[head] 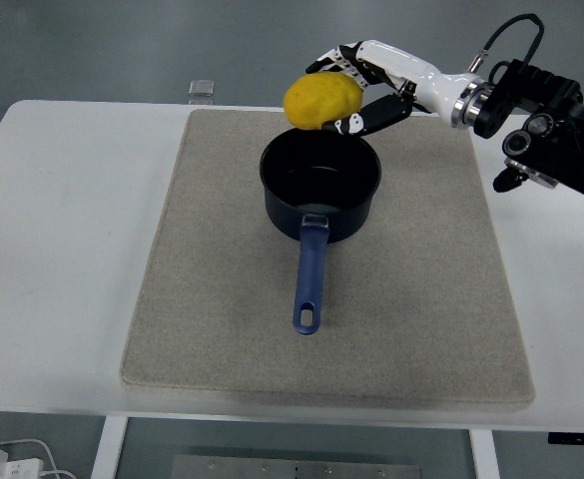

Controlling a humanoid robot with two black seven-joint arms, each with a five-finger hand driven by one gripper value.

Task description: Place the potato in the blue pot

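- My right hand (363, 92) has its fingers wrapped around the potato (322, 101), carrying it above the far rim for a drop.
- I see the pot (320, 188) upright on the mat (212, 289), its handle toward me, mouth clear.

I see the potato (321, 101) as matt yellow, its skin smooth with a faint mottling. The blue pot (320, 186) looks like enamelled metal, dark and glossy, its inside catching a dull sheen; its handle (310, 276) reads as smooth blue plastic. Under it the mat (222, 299) is a coarse, felt-like grey cloth, quite matt. My right hand (366, 88) shows glossy white and black plastic shells. The table (62, 249) is smooth, white and matt.
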